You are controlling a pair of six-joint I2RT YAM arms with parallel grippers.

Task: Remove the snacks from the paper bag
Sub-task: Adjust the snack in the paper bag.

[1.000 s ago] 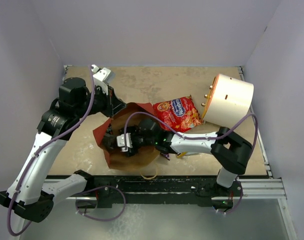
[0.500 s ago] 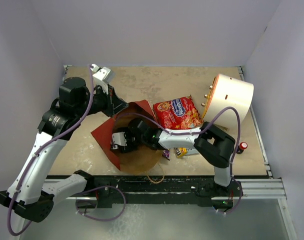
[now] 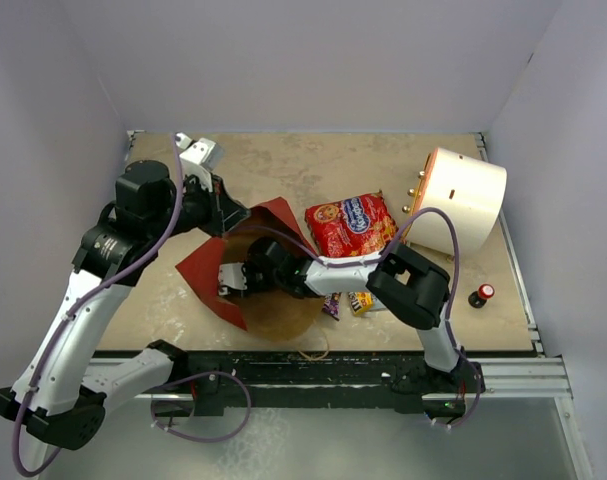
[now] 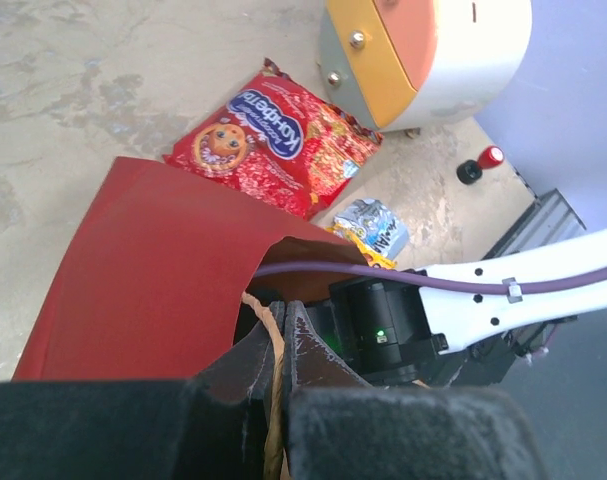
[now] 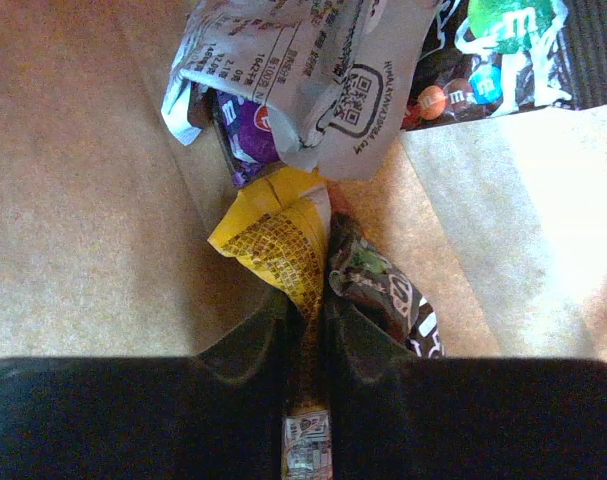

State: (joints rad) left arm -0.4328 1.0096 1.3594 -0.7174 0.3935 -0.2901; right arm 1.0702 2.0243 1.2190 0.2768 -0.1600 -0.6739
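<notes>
Paper bag [image 3: 201, 268] lies open on the counter [image 3: 283, 165], its handle pinched tight in the left claw [image 4: 278, 325]. Inside it, the right claw [image 5: 308, 300] is closed on a yellow wrapper [image 5: 278, 235]; red packet [image 3: 353, 225] lies just beside the bag.

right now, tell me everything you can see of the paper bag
The paper bag lies on its side on the table, red outside and kraft brown inside, with the brown interior showing from above. The left gripper pinches its upper handle, holding the mouth open. A thin twisted handle loops out at the near edge. The right gripper is inside it, shut on a yellow wrapper that lies among other candy wrappers on the brown paper.
</notes>
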